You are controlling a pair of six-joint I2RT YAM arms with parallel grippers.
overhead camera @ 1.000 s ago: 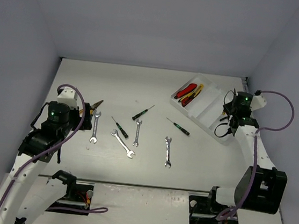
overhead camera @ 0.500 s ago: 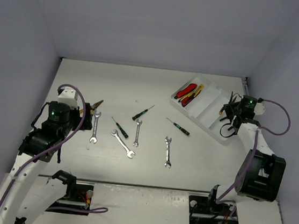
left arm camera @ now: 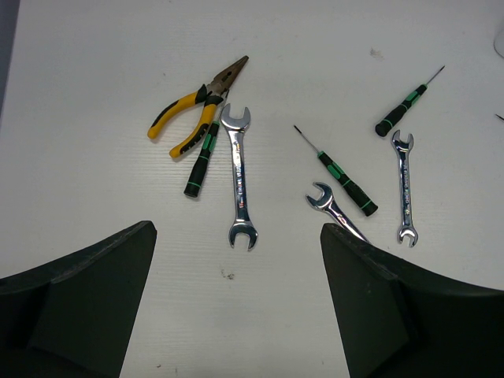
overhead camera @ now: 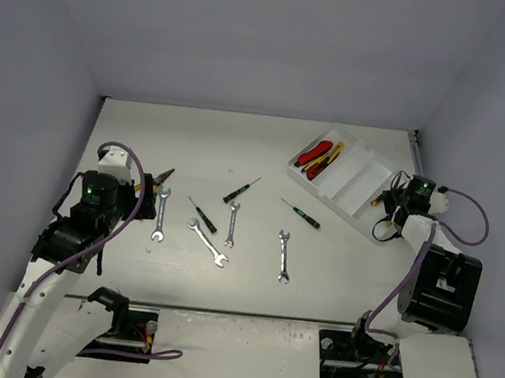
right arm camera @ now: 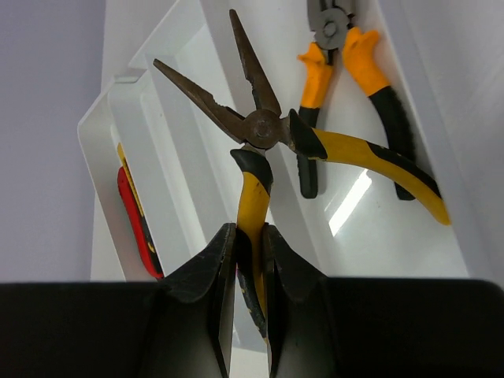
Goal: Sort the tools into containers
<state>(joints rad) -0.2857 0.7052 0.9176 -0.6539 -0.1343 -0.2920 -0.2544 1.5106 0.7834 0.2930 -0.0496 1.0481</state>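
My right gripper (right arm camera: 250, 236) is shut on one yellow handle of long-nose pliers (right arm camera: 260, 126), whose jaws are spread, above the white tray (right arm camera: 177, 47). Orange-handled pliers (right arm camera: 346, 55) lie in the compartment beneath, and a red knife (right arm camera: 134, 213) lies in another. From above, the right gripper (overhead camera: 386, 204) is at the tray's (overhead camera: 355, 184) near right end, and the knives (overhead camera: 318, 155) lie in the far left compartment. My left gripper (left arm camera: 236, 307) hangs open over the table near a wrench (left arm camera: 239, 177), yellow pliers (left arm camera: 193, 114) and a screwdriver (left arm camera: 201, 157).
Loose on the table are wrenches (overhead camera: 160, 215) (overhead camera: 208, 241) (overhead camera: 284, 255) and screwdrivers (overhead camera: 202, 214) (overhead camera: 241, 190) (overhead camera: 302, 214). A further wrench (overhead camera: 231, 223) lies among them. The right wall stands close behind the tray.
My right gripper, still holding the pliers, has moved down toward the tray. The left arm has not moved.
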